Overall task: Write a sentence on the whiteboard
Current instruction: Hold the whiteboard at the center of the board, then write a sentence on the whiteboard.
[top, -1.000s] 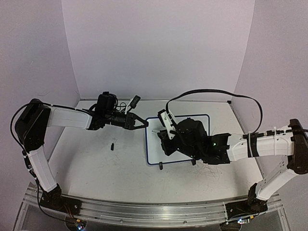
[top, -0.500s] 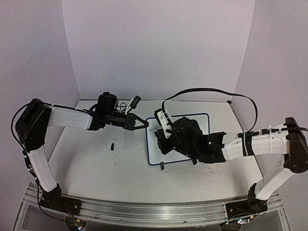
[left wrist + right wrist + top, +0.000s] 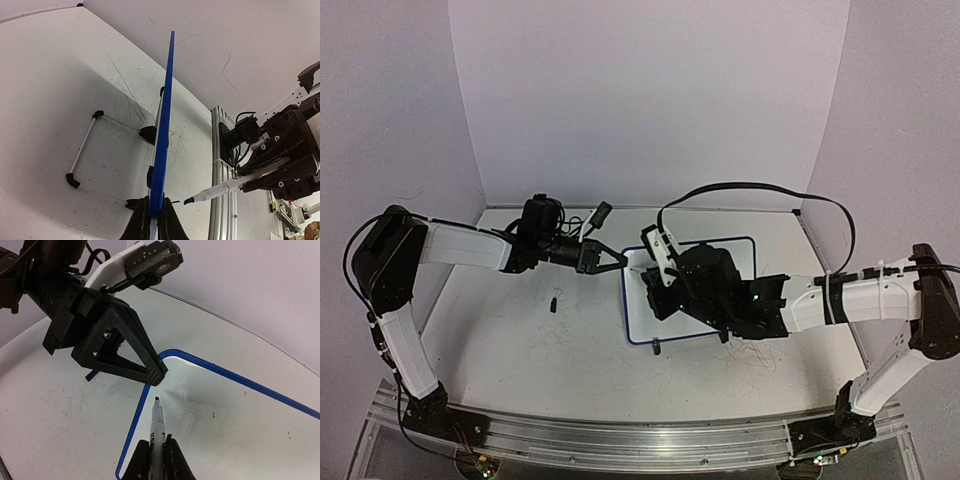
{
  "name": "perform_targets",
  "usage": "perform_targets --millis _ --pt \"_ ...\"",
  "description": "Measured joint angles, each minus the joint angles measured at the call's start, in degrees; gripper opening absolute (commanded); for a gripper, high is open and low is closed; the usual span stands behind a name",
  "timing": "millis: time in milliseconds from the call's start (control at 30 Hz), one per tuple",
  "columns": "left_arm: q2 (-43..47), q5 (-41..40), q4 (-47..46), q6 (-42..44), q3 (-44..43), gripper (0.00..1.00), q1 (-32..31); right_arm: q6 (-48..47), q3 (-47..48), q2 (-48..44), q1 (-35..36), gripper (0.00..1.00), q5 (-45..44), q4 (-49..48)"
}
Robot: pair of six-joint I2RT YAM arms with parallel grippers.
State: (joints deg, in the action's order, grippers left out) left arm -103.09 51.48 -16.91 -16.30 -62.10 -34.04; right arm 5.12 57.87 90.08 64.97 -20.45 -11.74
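Left fingers (image 3: 141, 224) astride whiteboard (image 3: 167, 100) edge

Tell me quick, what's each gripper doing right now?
Left gripper: shut on the whiteboard, gripping its edge.
Right gripper: shut on the marker.

Logged whiteboard (image 3: 640, 316) on table (image 3: 520, 345), right of centre. Logged left gripper (image 3: 618, 260) clamped on its left edge; marker (image 3: 157, 422) in right gripper (image 3: 156, 452), tip over board's left part. Logged small object (image 3: 553, 303) left of board.

Small black item (image 3: 552, 303) on scuffed white tabletop (image 3: 520, 350), lilac walls (image 3: 650, 100) behind.
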Motion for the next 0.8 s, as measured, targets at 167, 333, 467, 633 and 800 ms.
perform_targets --millis 167,333,467,633,800 --pt "0.02 -0.26 -1.05 -0.07 0.89 0.0 -0.04 0.05 0.0 0.0 0.0 0.0 0.41 -0.31" --pt "0.92 -0.96 -2.14 0.01 2.64 0.0 -0.06 0.03 0.0 0.0 0.06 0.0 0.44 -0.31" --pt "1.46 -1.77 -2.5 0.15 3.33 0.0 -0.17 0.19 0.0 0.08 0.07 0.0 -0.1 -0.37" --pt "1.46 -1.84 -2.6 0.18 3.36 0.0 -0.2 0.65 0.57 1.44 0.16 0.0 -0.31 -0.7" --pt "1.46 -1.88 -2.6 0.2 3.36 0.0 -0.2 0.77 1.0 2.37 0.6 0.0 -0.52 -0.76"
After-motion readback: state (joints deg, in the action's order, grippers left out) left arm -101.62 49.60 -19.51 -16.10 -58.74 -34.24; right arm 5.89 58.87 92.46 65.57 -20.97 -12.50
